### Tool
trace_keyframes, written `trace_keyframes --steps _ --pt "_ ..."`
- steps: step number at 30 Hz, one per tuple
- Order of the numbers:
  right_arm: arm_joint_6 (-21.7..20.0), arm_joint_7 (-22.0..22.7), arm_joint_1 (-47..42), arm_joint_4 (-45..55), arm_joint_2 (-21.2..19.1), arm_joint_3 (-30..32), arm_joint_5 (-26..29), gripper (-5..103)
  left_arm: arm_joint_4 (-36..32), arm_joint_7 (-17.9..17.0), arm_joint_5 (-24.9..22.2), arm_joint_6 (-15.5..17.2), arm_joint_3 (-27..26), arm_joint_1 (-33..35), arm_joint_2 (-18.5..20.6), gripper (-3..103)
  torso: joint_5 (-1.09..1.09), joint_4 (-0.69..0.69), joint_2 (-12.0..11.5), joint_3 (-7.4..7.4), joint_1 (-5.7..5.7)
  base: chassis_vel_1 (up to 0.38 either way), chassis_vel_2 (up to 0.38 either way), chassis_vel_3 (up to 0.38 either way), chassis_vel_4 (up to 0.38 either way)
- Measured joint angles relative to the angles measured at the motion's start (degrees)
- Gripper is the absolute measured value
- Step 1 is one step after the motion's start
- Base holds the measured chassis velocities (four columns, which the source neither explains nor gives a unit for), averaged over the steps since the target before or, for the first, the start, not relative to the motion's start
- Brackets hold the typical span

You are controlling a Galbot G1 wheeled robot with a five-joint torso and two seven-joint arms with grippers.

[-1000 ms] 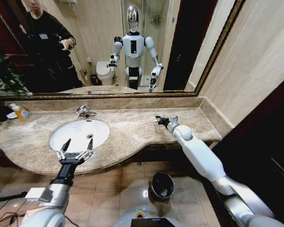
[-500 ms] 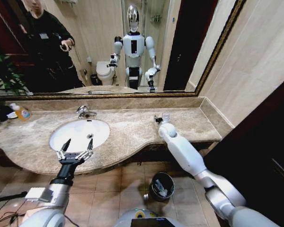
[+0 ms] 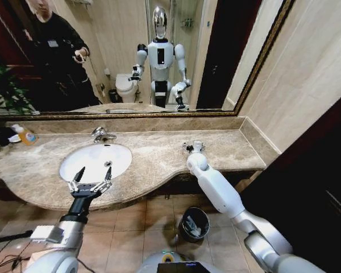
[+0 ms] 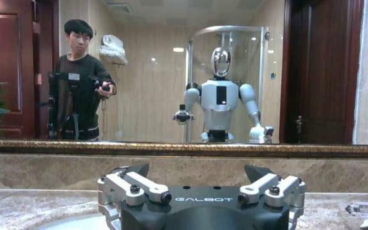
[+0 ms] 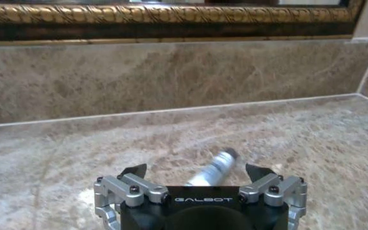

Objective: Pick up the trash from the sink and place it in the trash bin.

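Right pincer (image 5: 197,173) open — over tube (image 5: 213,167).

The desk (image 3: 153,156) is showing beige-brown marble veined with grey, and the oval sink (image 3: 95,159) is gleaming white under a chrome faucet (image 3: 100,135). The trash bin (image 3: 194,223) is looking glossy black. A bottle (image 3: 25,135) is glowing orange. The mirror frame (image 5: 171,14) is wearing patterned gold.

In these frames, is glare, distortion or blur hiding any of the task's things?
Head view: wide-angle bending curves the countertop; the sink is bright but readable, the trash bin dim. Right wrist view: soft focus, yet the tube lies clear between the open jaws of the right gripper. Left wrist view: the left gripper sharp, mirror reflections behind.
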Motion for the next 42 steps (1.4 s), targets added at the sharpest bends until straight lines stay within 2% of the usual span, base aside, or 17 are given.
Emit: trace_keyframes --steps 8,10,13,14,16,18,19,22,26,28,32,35,36,39,42 --pt "0.6 -1.6 -1.2 0.0 -0.3 0.7 -1.1 101 0.0 0.0 0.0 0.0 0.0 0.0 0.0 100 0.00 0.00 0.0 0.00 0.00 0.000 0.000 0.000 0.000" --pt "0.6 -1.8 -1.2 0.0 -0.3 0.7 -1.1 99 0.0 0.0 0.0 0.0 0.0 0.0 0.0 100 0.00 0.00 0.0 0.00 0.00 0.000 0.000 0.000 0.000" --pt "0.8 -2.2 -1.3 -0.1 -0.4 0.7 -1.4 84 0.0 0.0 0.0 0.0 0.0 0.0 0.0 100 0.00 0.00 0.0 0.00 0.00 0.000 0.000 0.000 0.000" --pt "0.8 -2.2 -1.3 -0.1 -0.4 0.7 -1.4 84 0.0 0.0 0.0 0.0 0.0 0.0 0.0 100 0.00 0.00 0.0 0.00 0.00 0.000 0.000 0.000 0.000" --pt "1.0 -2.9 -1.5 -0.4 -0.4 1.0 -1.8 73 0.0 0.0 0.0 0.0 0.0 0.0 0.0 100 0.00 0.00 0.0 0.00 0.00 0.000 0.000 0.000 0.000" --pt "1.0 -3.2 -1.6 -0.4 -0.4 1.1 -1.8 73 0.0 0.0 0.0 0.0 0.0 0.0 0.0 100 0.01 0.00 0.0 0.00 0.00 0.000 0.000 0.000 0.000" --pt "1.0 -3.6 -1.7 -0.4 -0.4 1.2 -1.9 61 0.0 0.0 0.0 0.0 0.0 0.0 0.0 100 0.01 0.00 0.0 0.00 0.00 0.000 0.000 0.000 0.000" --pt "1.0 -3.9 -1.8 -0.4 -0.4 1.3 -1.9 56 0.0 0.0 0.0 0.0 0.0 0.0 0.0 100 0.01 0.00 0.0 0.00 0.00 0.000 0.000 0.000 0.000" --pt "1.2 -4.5 -2.3 -0.5 -0.3 1.0 -2.9 35 0.0 0.0 0.0 0.0 0.0 0.0 0.0 100 0.01 0.01 0.0 0.00 0.00 0.000 0.000 0.000 0.000" --pt "1.3 -4.5 -2.5 -0.5 -0.3 1.0 -3.1 35 0.0 0.0 0.0 0.0 0.0 0.0 0.0 100 0.01 0.00 0.0 0.00 0.00 0.000 0.000 0.000 0.000" --pt "1.8 -4.5 -2.8 -0.2 -0.4 0.8 -3.5 16 0.0 0.0 0.0 0.0 0.0 0.0 0.0 100 0.01 0.01 0.0 0.00 0.00 0.000 0.000 0.000 0.000" --pt "2.2 -4.3 -3.0 0.4 -0.9 0.7 -3.8 13 0.0 0.0 0.0 0.0 0.0 0.0 0.0 100 0.01 0.00 0.0 0.00 0.00 0.000 0.000 0.000 0.000" --pt "2.6 -4.1 -3.3 1.6 -1.5 0.6 -4.2 7 0.0 0.0 0.0 0.0 0.0 0.0 0.0 100 0.01 0.00 0.0 0.00 0.00 0.000 0.000 0.000 0.000" --pt "2.8 -4.0 -3.8 3.3 -2.3 0.7 -4.3 4 0.0 0.0 0.0 0.0 0.0 0.0 0.0 100 0.02 0.01 0.0 0.00 0.00 0.000 0.000 0.000 0.000" --pt "3.4 -4.3 -5.7 9.0 -4.9 1.4 -4.1 1 0.0 0.0 0.0 0.0 0.0 0.0 0.0 100 0.02 0.01 0.0 0.00 0.00 0.000 0.000 0.000 0.000"
